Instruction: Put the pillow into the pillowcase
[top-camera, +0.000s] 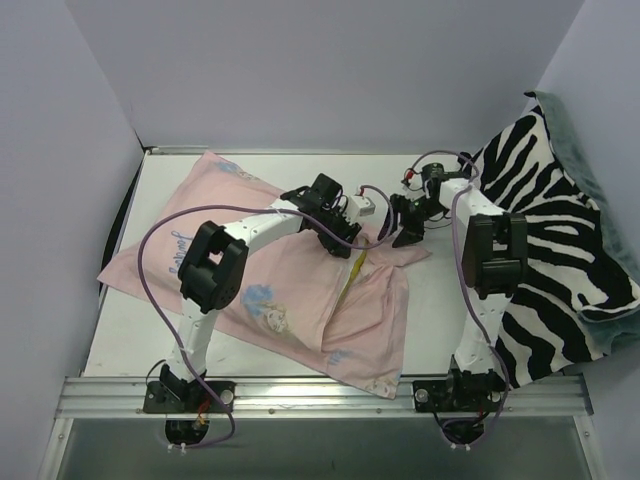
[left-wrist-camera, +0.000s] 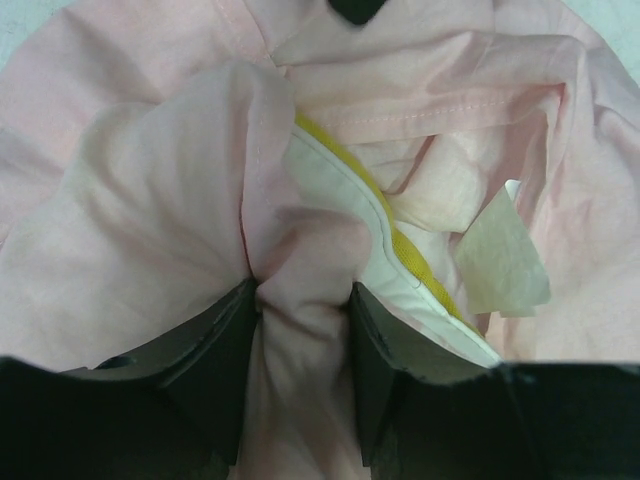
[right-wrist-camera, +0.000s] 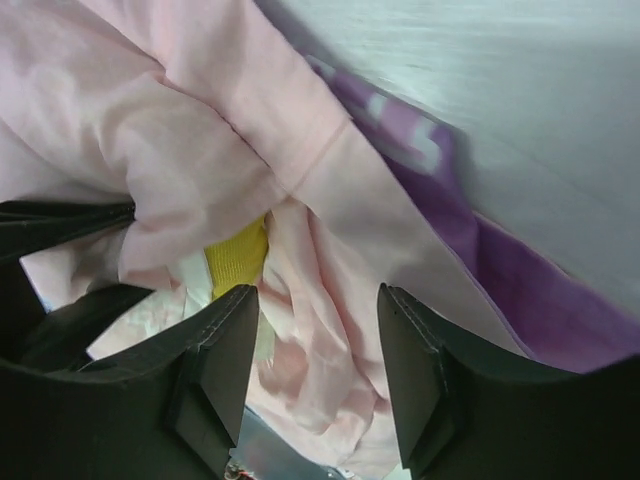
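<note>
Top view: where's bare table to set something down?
Bare table between pillowcase and right arm; a far strip behind the pillowcase; the near-left corner. Crowded at the pillowcase mouth, where both arms' jaws meet.

table (top-camera: 437, 300): white | pillowcase (top-camera: 300, 290): spread left-centre | zebra blanket (top-camera: 560, 260): draped right edge, perhaps partly off

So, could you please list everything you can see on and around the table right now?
pillowcase: one, pale pink with purple at an edge, spread over the table's left and middle.
pillow: one, white with a yellow band, mostly inside the pillowcase's opening.
blanket: one, black-and-white zebra stripes, heaped at the right.
table: one, white, under everything.
left gripper: one, black, pinching pillowcase fabric at the opening.
right gripper: one, black, jaws apart over the opening's fabric.
</note>
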